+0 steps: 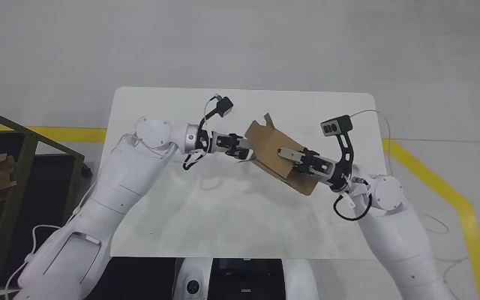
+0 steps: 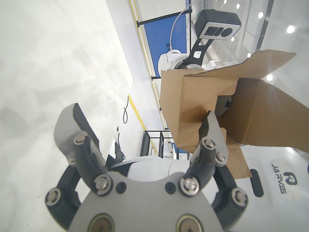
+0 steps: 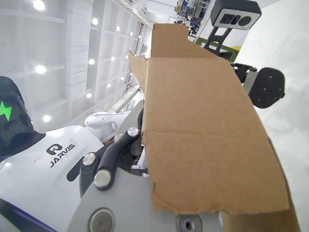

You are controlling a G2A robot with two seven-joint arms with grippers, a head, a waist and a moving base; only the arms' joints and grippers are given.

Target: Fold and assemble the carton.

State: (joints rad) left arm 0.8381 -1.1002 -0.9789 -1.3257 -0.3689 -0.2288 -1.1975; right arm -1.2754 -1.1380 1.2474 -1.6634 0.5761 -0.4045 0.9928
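Observation:
A brown carton (image 1: 279,155) hangs tilted above the middle of the white table, its flaps still loose. My left gripper (image 1: 244,147) is at the carton's near-left end. In the left wrist view this gripper (image 2: 142,124) stands open wide, one fingertip (image 2: 209,127) touching an end flap of the carton (image 2: 193,97) and the other well apart. My right gripper (image 1: 298,155) lies along the carton's top wall. In the right wrist view the carton (image 3: 200,126) hides one finger; the other finger (image 3: 136,117) sits tight against the panel, so the gripper is shut on that wall.
The table (image 1: 157,217) has bare room on all sides of the carton. A dark green frame (image 1: 22,150) stands on the floor beyond the table's left edge, and yellow floor tape (image 1: 431,180) runs past the right side.

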